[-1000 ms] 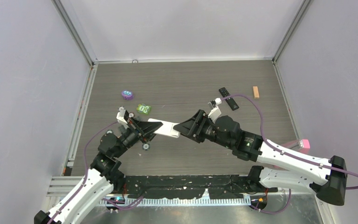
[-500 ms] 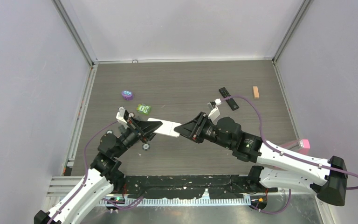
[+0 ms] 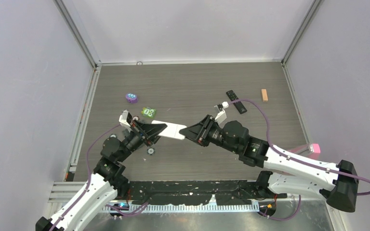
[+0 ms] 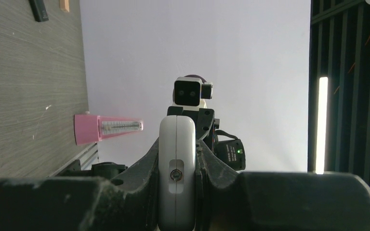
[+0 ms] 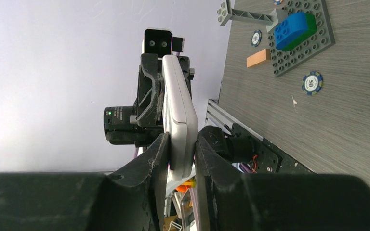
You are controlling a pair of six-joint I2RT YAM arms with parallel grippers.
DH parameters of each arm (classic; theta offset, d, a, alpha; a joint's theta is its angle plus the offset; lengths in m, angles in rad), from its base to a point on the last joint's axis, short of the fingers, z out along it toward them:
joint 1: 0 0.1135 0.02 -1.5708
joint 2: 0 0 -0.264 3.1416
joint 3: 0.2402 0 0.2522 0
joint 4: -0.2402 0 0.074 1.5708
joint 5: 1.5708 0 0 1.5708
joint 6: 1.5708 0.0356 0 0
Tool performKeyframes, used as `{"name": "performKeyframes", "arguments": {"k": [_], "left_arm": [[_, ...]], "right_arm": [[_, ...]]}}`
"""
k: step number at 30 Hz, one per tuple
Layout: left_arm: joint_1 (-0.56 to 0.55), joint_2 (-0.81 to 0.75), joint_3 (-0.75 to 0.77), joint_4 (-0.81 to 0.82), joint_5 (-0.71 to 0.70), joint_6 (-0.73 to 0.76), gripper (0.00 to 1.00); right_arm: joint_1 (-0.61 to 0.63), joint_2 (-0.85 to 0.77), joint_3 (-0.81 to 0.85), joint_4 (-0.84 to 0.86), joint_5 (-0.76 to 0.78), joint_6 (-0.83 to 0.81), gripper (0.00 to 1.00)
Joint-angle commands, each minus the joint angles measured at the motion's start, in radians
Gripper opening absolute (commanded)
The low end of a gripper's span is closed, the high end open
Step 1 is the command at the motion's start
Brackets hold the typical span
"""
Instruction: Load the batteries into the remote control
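Note:
A white remote control [image 3: 173, 131] hangs in the air between my two grippers, above the table's middle. My left gripper [image 3: 160, 130] is shut on its left end, and the left wrist view shows the remote [image 4: 177, 163] edge-on between the fingers. My right gripper [image 3: 185, 131] is shut on its right end, and the right wrist view shows the remote [image 5: 178, 106] clamped between the fingers. A black remote [image 3: 236, 101] lies at the back right. No batteries show in any view.
A purple toy [image 3: 131, 98] and a green piece [image 3: 148, 112] lie at the back left. A small round disc [image 3: 151, 151] lies under the left arm. A wooden block [image 3: 264, 95] lies at the far right, and a pink object [image 3: 313, 149] sits at the right edge. Poker chips [image 5: 312, 82] lie near a grey baseplate [image 5: 296, 48].
Both grippers have risen slightly with the white remote held between them. The right arm has stretched a little further left.

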Motion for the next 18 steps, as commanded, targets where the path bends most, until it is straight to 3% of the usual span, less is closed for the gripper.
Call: {"name": "performKeyframes", "arguments": {"k": [1, 14, 18], "left_arm": [[0.003, 0.005, 0.050, 0.072, 0.021, 0.035, 0.00], [-0.003, 0.084, 0.094, 0.157, 0.182, 0.132, 0.00], [-0.007, 0.095, 0.113, 0.156, 0.213, 0.168, 0.00]], "right_arm": [[0.000, 0.063, 0.004, 0.070, -0.036, -0.006, 0.12], [0.001, 0.227, 0.072, 0.136, -0.101, -0.034, 0.10], [0.001, 0.245, 0.084, 0.150, -0.106, -0.071, 0.18]]}}
